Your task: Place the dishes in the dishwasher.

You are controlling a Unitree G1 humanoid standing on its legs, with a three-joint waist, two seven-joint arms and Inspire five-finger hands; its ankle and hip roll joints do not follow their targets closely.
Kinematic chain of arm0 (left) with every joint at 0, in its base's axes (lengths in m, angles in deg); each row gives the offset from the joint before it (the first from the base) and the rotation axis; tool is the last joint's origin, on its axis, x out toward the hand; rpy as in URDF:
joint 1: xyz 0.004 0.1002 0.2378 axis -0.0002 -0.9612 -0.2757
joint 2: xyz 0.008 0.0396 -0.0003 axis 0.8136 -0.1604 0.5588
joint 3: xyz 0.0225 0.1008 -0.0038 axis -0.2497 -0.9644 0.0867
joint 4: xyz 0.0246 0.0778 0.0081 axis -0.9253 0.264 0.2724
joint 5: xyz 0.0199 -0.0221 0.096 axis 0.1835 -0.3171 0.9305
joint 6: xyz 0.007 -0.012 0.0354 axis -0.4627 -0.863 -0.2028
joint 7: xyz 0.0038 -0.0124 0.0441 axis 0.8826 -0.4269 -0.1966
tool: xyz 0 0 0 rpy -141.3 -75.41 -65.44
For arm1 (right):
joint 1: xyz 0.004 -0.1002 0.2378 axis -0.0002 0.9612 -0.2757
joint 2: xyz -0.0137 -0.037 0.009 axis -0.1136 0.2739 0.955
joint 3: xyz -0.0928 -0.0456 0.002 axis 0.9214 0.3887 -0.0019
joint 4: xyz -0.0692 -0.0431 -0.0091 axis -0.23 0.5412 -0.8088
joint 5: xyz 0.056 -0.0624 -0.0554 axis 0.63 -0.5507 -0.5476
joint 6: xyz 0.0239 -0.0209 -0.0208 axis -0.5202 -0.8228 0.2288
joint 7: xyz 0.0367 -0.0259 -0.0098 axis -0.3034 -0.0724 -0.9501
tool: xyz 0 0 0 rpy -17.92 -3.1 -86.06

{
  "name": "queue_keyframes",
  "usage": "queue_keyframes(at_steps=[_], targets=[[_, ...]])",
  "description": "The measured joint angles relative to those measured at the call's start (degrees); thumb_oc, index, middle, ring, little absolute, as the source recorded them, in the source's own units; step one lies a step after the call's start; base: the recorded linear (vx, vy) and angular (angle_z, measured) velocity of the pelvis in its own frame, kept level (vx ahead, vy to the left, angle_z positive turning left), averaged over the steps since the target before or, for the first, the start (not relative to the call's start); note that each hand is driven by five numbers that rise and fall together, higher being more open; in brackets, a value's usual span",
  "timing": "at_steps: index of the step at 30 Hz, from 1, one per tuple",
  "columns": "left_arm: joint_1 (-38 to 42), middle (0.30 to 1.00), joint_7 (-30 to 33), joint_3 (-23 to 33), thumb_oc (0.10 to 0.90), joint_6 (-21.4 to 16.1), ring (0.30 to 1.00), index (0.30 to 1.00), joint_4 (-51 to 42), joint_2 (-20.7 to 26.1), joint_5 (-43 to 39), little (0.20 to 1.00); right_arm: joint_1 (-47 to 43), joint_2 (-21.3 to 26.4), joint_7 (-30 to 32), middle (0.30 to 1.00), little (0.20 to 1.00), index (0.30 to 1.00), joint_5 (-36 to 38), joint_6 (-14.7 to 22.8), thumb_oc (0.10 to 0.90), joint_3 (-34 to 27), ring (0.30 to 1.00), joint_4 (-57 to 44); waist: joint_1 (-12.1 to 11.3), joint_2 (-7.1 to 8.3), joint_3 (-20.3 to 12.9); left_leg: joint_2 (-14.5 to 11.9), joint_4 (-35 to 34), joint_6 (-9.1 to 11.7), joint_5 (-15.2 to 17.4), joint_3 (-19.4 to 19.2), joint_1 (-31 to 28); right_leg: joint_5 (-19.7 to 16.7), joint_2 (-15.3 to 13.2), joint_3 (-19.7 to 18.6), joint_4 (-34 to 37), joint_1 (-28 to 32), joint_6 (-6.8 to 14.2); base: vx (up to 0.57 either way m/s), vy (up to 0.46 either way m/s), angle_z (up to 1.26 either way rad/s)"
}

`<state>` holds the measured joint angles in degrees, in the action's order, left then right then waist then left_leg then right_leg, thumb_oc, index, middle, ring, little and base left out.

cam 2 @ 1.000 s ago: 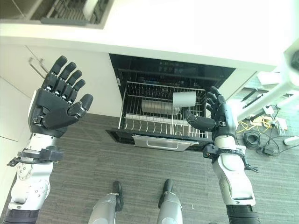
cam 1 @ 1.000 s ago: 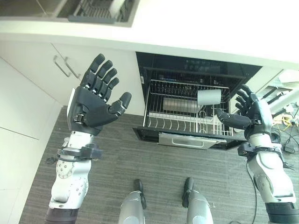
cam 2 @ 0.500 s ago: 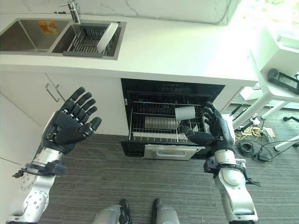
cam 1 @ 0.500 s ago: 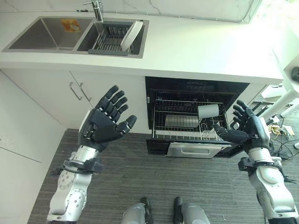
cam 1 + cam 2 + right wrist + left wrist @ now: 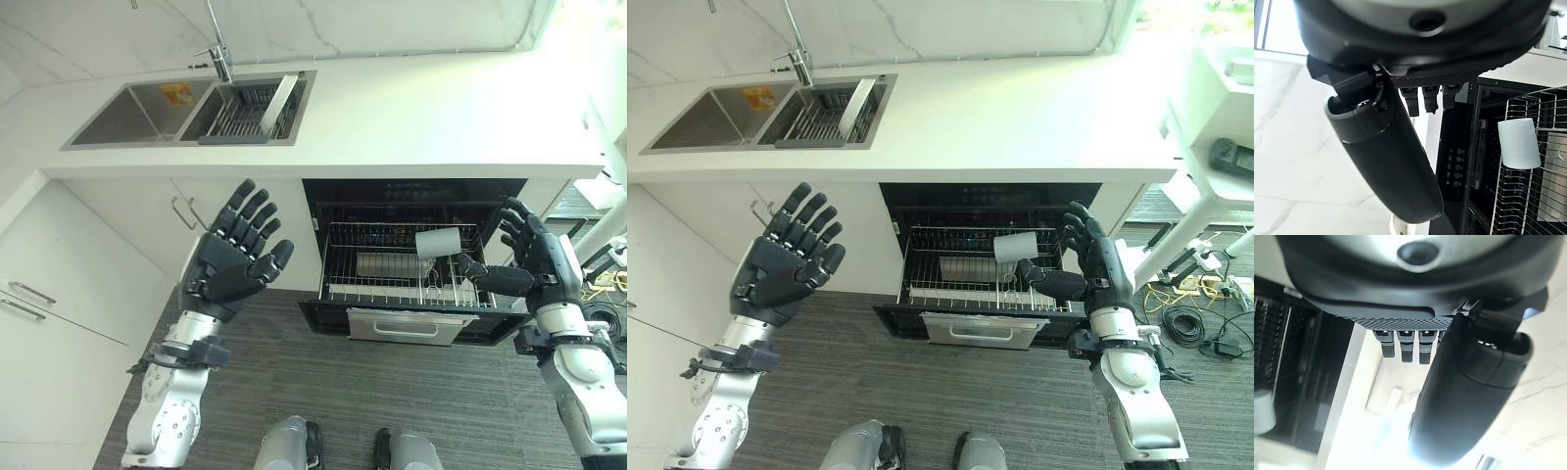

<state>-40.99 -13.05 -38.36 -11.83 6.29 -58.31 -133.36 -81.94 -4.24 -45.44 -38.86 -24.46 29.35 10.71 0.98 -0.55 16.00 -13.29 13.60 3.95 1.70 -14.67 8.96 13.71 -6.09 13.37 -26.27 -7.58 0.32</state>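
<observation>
Left eye view runs from your sink (image 5: pixel 147 113), with a white plate (image 5: pixel 277 101) leaning in its drying rack (image 5: pixel 240 113), to your left hand (image 5: pixel 233 262), raised with fingers spread and holding nothing. Further right, the dishwasher rack (image 5: pixel 402 279) is pulled out with a pale cup (image 5: pixel 437 241) lying on its wires. Your right hand (image 5: pixel 524 262) is just beside it, also splayed and empty. Swing that thumb carelessly and you could knock the cup off the rack.
</observation>
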Motion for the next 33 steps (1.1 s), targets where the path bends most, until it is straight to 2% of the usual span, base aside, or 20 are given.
queue_keyframes(at_steps=[3,4,7,10,12,13,14,15,16,18,19,21,23,25,26,27,28,29,30,33], targets=[[0.3,0.900,0.0,-0.4,0.800,-0.5,0.900,0.900,1.2,-1.1,-1.0,0.900,-0.4,0.8,-0.4,0.900,0.900,0.900,0.0,-0.1,0.800,-0.6,0.900,-0.1,1.4,-1.13,0.1,-6.0,-1.6,3.5,-1.1,11.1,1.6,-0.1,2.9,-1.9,-0.6,-2.0,-0.9,0.16,0.394,-0.39],[0.5,0.900,0.0,-1.0,0.800,-1.3,0.900,0.900,2.1,-1.3,-1.8,0.900,-0.6,1.8,-0.8,0.900,0.900,0.900,0.0,-0.2,0.800,-0.6,0.900,-0.1,1.5,-1.10,0.3,-7.4,-1.2,3.6,-1.2,12.6,3.0,-0.2,2.9,-3.8,-2.0,-3.6,-2.0,0.12,0.646,-0.82],[1.6,0.900,0.0,-2.3,0.800,-2.7,0.900,0.900,5.2,-2.7,-2.0,0.900,-2.3,5.1,-1.2,0.900,0.900,0.900,0.0,-2.0,0.800,-0.5,0.900,0.0,3.2,-2.39,0.4,-7.6,0.3,3.9,-1.2,16.5,2.4,-0.7,1.3,-7.1,-4.1,-5.2,-1.3,0.10,0.749,-0.68],[2.8,0.900,0.0,-2.3,0.800,-4.0,0.900,0.900,5.0,-3.4,-1.6,0.900,-5.5,5.4,-1.6,0.900,0.900,0.900,0.0,-2.6,0.800,-1.5,0.900,-0.6,3.7,-3.50,0.4,-4.8,-1.4,4.1,-1.0,13.1,-1.3,-1.8,-1.8,-12.7,-4.4,-7.2,2.4,0.07,0.641,-0.60],[5.7,0.900,0.0,-1.8,0.800,-3.9,0.900,0.900,4.8,-2.8,-1.6,0.900,-3.8,5.2,-0.9,0.900,0.900,0.900,0.0,-2.8,0.800,-3.9,0.900,-0.8,3.6,-5.08,-0.5,-2.3,-0.8,4.8,0.3,7.3,-2.3,-3.7,-5.6,-12.9,-2.0,-6.5,6.9,0.05,0.622,0.10],[7.2,0.900,-0.1,-1.5,0.800,-3.9,0.900,0.900,4.7,-1.9,-1.6,0.900,-2.7,4.3,-0.4,0.900,0.900,0.900,0.0,-2.8,0.800,-5.0,0.900,-1.2,3.7,-4.68,-0.4,-1.0,-0.6,6.6,-0.1,6.2,-2.2,-4.1,-7.6,-12.1,-1.5,-6.1,8.1,0.04,0.535,0.53],[8.7,0.900,-0.1,-0.6,0.800,-4.0,0.900,0.900,4.5,-0.2,-2.0,0.900,0.3,2.3,0.5,0.900,0.900,0.900,0.3,-2.6,0.800,-5.4,0.900,-2.3,3.0,-1.51,0.1,4.2,2.2,4.3,1.1,6.2,-1.4,-6.7,-11.8,-11.8,0.7,-4.7,10.4,0.05,0.634,0.43],[9.1,0.900,-0.2,-0.5,0.800,-3.9,0.900,0.900,4.7,0.4,-2.0,0.900,4.0,0.8,0.3,0.900,0.900,0.900,0.6,-1.9,0.800,-6.6,0.900,-4.7,0.7,-1.25,0.2,5.5,6.3,1.9,3.5,7.3,0.8,-9.3,-14.0,-10.8,2.2,-3.7,10.1,0.01,0.446,0.46],[8.7,0.900,-0.3,0.1,0.800,-3.8,0.900,0.900,5.4,1.3,-2.1,0.900,6.1,-1.9,0.2,0.900,0.900,0.900,0.7,-1.9,0.800,-6.7,0.900,-5.2,0.4,-0.42,0.2,8.2,8.5,-0.4,5.4,7.0,0.9,-13.1,-16.6,-7.0,3.4,-2.5,6.7,0.01,0.534,0.17],[7.2,0.900,-0.5,0.6,0.800,-3.3,0.900,0.900,5.4,4.2,-2.1,0.900,6.3,-4.9,0.7,0.900,0.900,0.900,1.0,-1.9,0.800,-5.9,0.900,-4.9,-1.6,0.10,0.1,10.6,9.4,-4.1,7.3,6.5,1.5,-22.1,-19.0,-5.5,6.7,-1.6,4.2,0.00,0.436,0.10],[6.8,0.900,-1.0,1.3,0.800,-3.2,0.900,0.900,5.4,4.7,-1.9,0.900,5.5,-5.6,1.4,0.900,0.900,0.900,0.9,-1.9,0.800,-4.6,0.900,-4.9,-2.3,0.76,0.0,11.8,9.2,-6.0,7.2,5.3,1.4,-26.3,-20.8,-4.2,8.2,-1.8,4.3,-0.01,0.388,-0.07],[5.6,0.900,-1.1,2.3,0.800,-2.7,0.900,0.900,5.5,5.1,-1.6,0.900,3.1,-6.8,1.6,0.900,0.900,0.900,0.4,-2.1,0.800,-1.6,0.900,-4.9,-4.1,1.15,0.0,12.6,9.0,-8.5,7.4,2.5,0.8,-30.0,-21.6,0.4,9.9,-1.8,4.7,-0.01,0.347,-0.44],[2.7,0.900,-0.7,4.9,0.800,-2.1,0.900,0.900,3.9,5.0,-0.1,0.900,-0.6,-6.9,0.9,0.900,0.900,0.900,0.0,-2.1,0.800,3.3,0.900,-5.1,-5.1,0.87,0.2,13.0,7.6,-10.7,7.2,1.0,0.5,-22.2,-17.8,2.1,7.0,-2.6,6.8,0.04,0.268,-0.51],[2.6,0.900,-0.2,4.9,0.800,-2.1,0.900,0.900,2.4,5.0,0.9,0.900,-0.6,-6.8,0.8,0.900,0.900,0.900,0.0,-2.1,0.800,4.4,0.900,-5.6,-4.8,0.90,0.1,14.4,2.7,-11.0,3.8,2.4,-0.4,-11.7,-8.3,-3.0,2.0,-3.7,7.8,0.03,0.125,0.21],[2.7,0.900,-0.1,4.5,0.800,-2.1,0.900,0.900,1.4,4.9,1.3,0.900,0.5,-5.9,0.9,0.900,0.900,0.900,0.0,-2.1,0.800,3.9,0.900,-6.3,-4.1,1.07,0.1,15.5,-0.2,-9.4,2.4,3.1,-0.8,-8.9,-4.1,-3.5,1.1,-4.3,6.5,0.07,0.064,0.58],[2.6,0.900,-0.2,4.3,0.800,-2.2,0.900,0.900,0.7,4.7,1.5,0.900,1.4,-5.1,0.8,0.900,0.900,0.900,0.0,-2.0,0.800,3.4,0.900,-6.8,-3.8,1.59,0.1,16.2,-1.5,-4.3,3.7,2.4,-0.9,-7.8,-1.4,-3.5,1.6,-5.0,4.1,0.07,0.022,0.67],[2.7,0.900,-0.1,4.3,0.800,-2.3,0.900,0.900,0.6,5.5,1.8,0.900,1.8,-5.6,0.8,0.900,0.900,0.900,0.1,-1.7,0.800,3.0,0.900,-6.4,-3.1,4.53,0.2,17.2,6.0,-5.5,7.2,1.7,1.5,-7.5,-2.3,-4.5,2.9,-5.4,3.3,0.08,-0.010,0.46],[1.7,0.900,0.1,3.9,0.800,-2.9,0.900,0.900,-0.7,5.7,3.4,0.900,3.2,-3.4,0.2,0.900,0.900,0.900,0.4,-1.1,0.800,1.5,0.900,-7.0,-2.9,3.72,-0.3,14.2,10.3,-9.0,10.6,5.7,1.2,-6.1,-1.3,-5.6,1.0,-5.9,5.6,0.07,-0.054,0.41],[0.7,0.900,0.2,3.1,0.800,-3.4,0.900,0.900,-0.6,3.8,5.1,0.900,4.7,-2.4,0.0,0.900,0.900,0.900,0.6,-0.7,0.800,-0.2,0.900,-6.7,-2.6,3.11,0.3,15.9,10.5,-9.2,10.6,5.7,0.6,-5.1,-1.5,-7.7,-0.8,-6.6,5.0,0.08,-0.121,0.07],[0.1,0.900,-0.1,2.2,0.800,-3.5,0.900,0.900,0.0,4.6,7.3,0.900,5.2,-2.2,0.4,0.900,0.900,0.900,0.6,-0.1,0.800,-1.7,0.900,-6.7,-2.3,2.75,0.0,17.8,4.3,-11.9,6.9,5.5,-2.0,-5.3,-0.7,-5.8,3.9,-6.3,4.8,0.13,-0.229,-0.02]])
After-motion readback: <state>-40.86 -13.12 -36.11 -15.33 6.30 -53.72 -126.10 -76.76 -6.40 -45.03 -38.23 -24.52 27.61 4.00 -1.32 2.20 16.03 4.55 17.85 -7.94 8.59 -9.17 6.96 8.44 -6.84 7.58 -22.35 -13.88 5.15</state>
